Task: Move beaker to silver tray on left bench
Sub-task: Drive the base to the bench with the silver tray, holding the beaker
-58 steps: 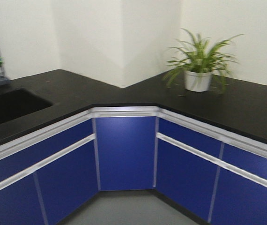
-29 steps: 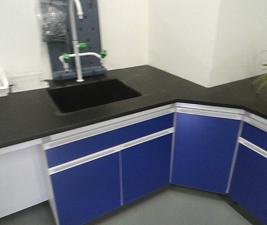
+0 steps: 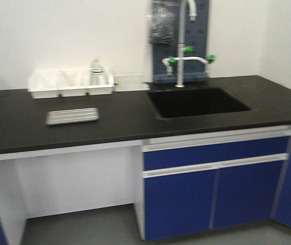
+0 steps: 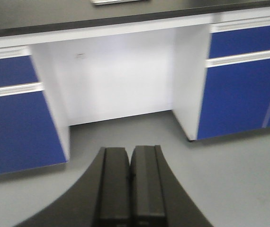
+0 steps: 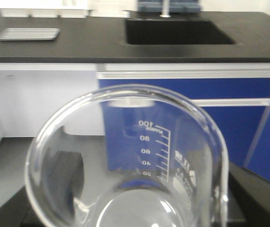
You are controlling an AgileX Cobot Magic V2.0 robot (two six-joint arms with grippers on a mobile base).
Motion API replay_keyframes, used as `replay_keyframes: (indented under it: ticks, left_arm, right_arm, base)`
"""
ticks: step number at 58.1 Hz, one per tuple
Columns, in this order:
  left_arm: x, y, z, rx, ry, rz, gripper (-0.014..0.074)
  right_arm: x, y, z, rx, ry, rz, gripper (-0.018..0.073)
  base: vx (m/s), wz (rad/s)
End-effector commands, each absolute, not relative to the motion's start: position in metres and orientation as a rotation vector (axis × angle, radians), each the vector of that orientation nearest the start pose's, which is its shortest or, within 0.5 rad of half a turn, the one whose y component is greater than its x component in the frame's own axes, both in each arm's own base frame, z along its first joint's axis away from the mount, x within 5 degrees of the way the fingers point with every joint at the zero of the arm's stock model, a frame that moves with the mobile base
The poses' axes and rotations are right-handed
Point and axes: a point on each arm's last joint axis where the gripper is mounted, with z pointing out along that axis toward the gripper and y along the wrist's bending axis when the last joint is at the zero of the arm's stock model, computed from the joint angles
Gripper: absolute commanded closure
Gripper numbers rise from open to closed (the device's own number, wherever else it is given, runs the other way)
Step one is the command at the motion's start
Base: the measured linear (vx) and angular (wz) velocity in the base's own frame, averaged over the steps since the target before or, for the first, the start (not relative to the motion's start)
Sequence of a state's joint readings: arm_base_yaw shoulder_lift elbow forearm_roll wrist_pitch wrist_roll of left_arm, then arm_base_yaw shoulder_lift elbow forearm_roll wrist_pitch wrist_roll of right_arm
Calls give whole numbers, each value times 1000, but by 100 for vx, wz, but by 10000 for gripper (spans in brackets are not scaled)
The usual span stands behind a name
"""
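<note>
Beaker (image 5: pixel 125 161) filling the right wrist view, seemingly clasped by right gripper (image 5: pixel 130 203), dark fingers (image 5: pixel 64 179) blurred behind the glass. Well apart from silver tray (image 3: pixel 72 116), flat on left bench (image 3: pixel 13 130) between white rack (image 3: pixel 71 84) and front edge, open worktop around it, sink (image 3: pixel 199 102) further along. Left gripper (image 4: pixel 130 184) pressed closed on nothing, above grey floor (image 4: pixel 244 179).

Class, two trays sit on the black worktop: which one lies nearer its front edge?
The silver tray, flat grey metal, left of the sink. The white tray sits farther back.
</note>
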State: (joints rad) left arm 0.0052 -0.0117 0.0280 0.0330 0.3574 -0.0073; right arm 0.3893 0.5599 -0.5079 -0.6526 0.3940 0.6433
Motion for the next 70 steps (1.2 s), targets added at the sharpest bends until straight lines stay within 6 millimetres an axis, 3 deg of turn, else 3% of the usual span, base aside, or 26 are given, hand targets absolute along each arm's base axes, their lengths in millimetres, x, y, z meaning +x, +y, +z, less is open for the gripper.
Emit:
replay_keyframes:
  ticks: [1, 37, 70]
  left_arm:
    - [54, 1, 171, 14, 1792, 22, 595]
    - [54, 1, 171, 14, 1792, 22, 595]
    - [54, 1, 171, 14, 1792, 22, 595]
  right_arm:
    - [116, 27, 327, -209, 1750, 88, 566]
    - [116, 27, 327, -209, 1750, 88, 566]
    - [116, 27, 327, -209, 1750, 88, 566]
  base:
    - [8, 71]
    - [20, 57]
    - [41, 7]
